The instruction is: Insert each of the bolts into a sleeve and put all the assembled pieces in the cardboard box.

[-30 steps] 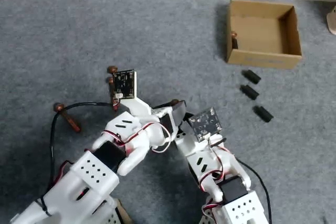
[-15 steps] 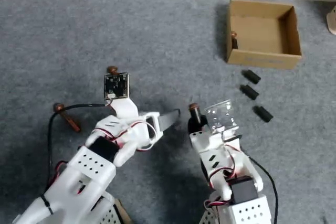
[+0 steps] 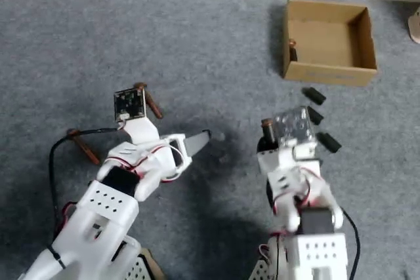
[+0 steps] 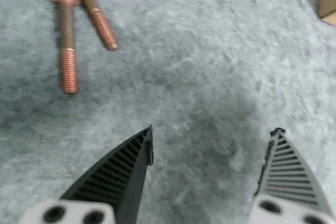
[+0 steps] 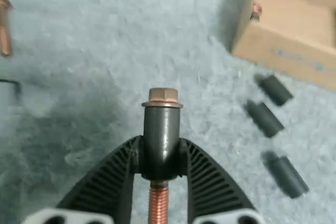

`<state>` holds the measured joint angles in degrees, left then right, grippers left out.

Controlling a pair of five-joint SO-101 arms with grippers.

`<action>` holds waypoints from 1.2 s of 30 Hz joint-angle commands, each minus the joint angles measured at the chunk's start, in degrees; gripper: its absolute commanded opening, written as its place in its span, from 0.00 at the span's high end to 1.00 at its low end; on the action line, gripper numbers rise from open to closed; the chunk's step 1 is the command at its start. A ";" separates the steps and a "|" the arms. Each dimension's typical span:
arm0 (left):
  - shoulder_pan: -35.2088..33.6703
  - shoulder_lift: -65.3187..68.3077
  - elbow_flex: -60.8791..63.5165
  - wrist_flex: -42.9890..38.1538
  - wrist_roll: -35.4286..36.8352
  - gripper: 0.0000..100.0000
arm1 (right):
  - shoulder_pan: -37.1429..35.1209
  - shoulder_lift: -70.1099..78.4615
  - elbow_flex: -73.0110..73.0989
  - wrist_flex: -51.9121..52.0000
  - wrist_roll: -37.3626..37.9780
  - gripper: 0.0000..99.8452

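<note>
My right gripper (image 5: 159,153) is shut on a black sleeve (image 5: 159,135) with a copper bolt (image 5: 161,96) pushed through it, held upright above the carpet (image 3: 267,134). Three loose black sleeves (image 3: 312,115) lie in a row just right of it, below the cardboard box (image 3: 327,74). One assembled piece (image 3: 293,49) stands in the box's left corner. My left gripper (image 4: 212,136) hangs open over bare carpet, nothing between its fingers. Two loose bolts (image 4: 65,45) lie beyond it. Another bolt (image 3: 84,146) lies at the far left.
A black cable (image 3: 62,155) from the left arm runs over the carpet by the far-left bolt. Grey carpet (image 3: 216,50) stretches between the arms and the box. A pale object (image 3: 415,25) sits at the right edge.
The two grippers met at the centre a second ago. The left gripper has let go and drawn back left; the right arm has swung right toward the loose sleeves with the assembled piece.
</note>
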<state>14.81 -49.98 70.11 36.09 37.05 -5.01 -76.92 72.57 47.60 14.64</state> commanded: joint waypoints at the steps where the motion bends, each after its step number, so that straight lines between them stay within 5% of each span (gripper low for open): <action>1: -2.77 -0.84 -3.30 0.09 -0.62 0.67 | 3.82 14.81 -10.95 -3.12 1.14 1.00; 12: -4.00 -0.75 -1.89 0.00 -7.65 0.67 | 10.68 50.15 -44.79 -1.01 1.23 1.00; 36: -8.57 -0.31 -1.98 0.35 -18.55 0.67 | 10.59 124.79 -143.08 25.63 0.79 1.00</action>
<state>6.90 -49.98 70.11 36.09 20.18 5.27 44.92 -56.75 71.43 15.16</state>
